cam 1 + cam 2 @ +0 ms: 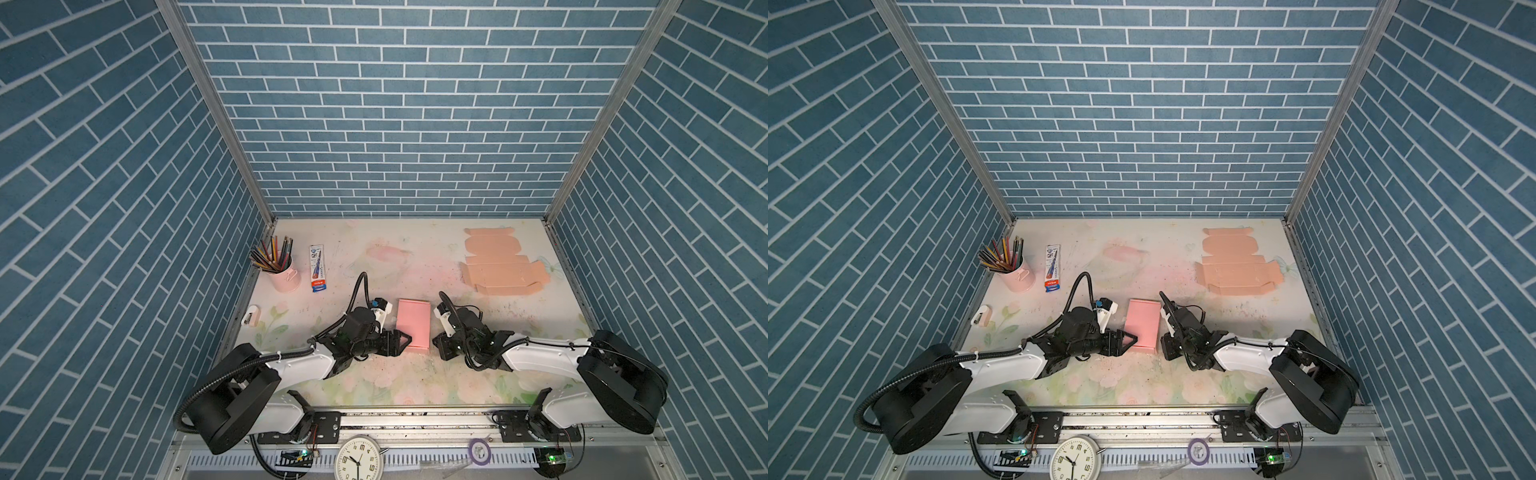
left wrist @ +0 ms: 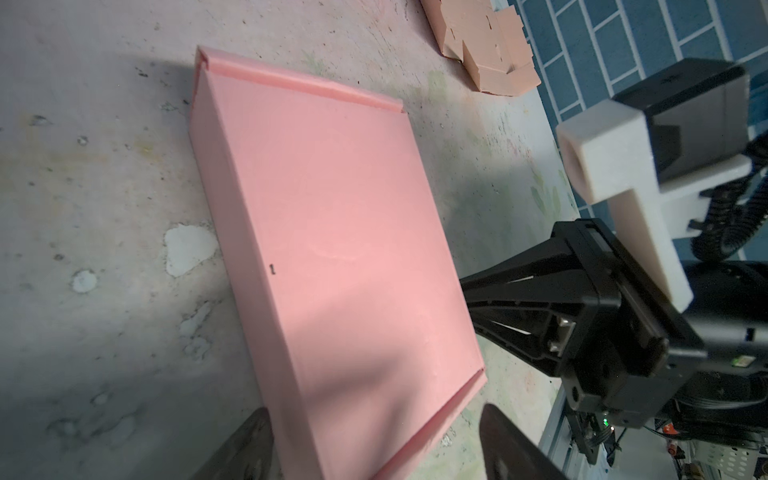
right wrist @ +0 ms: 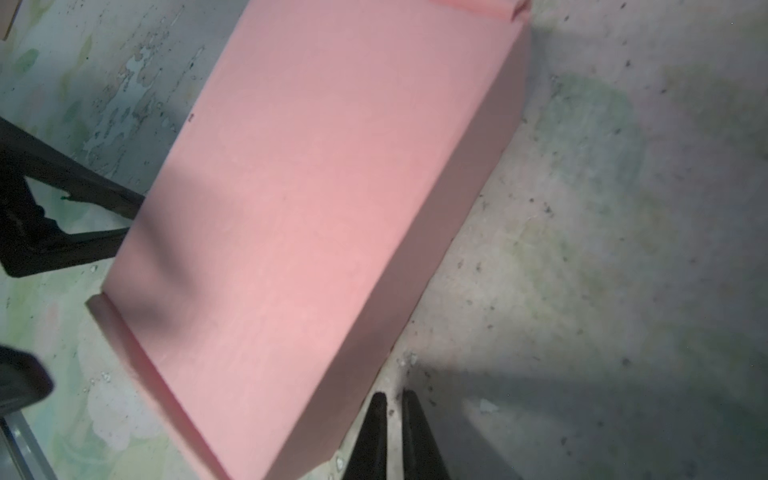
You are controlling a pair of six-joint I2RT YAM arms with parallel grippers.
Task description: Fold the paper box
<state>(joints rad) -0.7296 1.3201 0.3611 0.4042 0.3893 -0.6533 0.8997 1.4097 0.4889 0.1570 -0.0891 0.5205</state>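
The pink paper box lies folded shut and flat in the middle of the table, with a narrow flap showing at each short end. My left gripper is open at the box's near left corner. In the left wrist view its fingers straddle the box, with a gap at the far one. My right gripper is shut and empty. It rests on the table just beside the box's right side, shown by the right wrist view.
A flat, unfolded peach box blank lies at the back right. A pink cup of pencils, a pencil pack and a small white item sit at the left. Blue brick walls enclose the table. A clock stands below the front rail.
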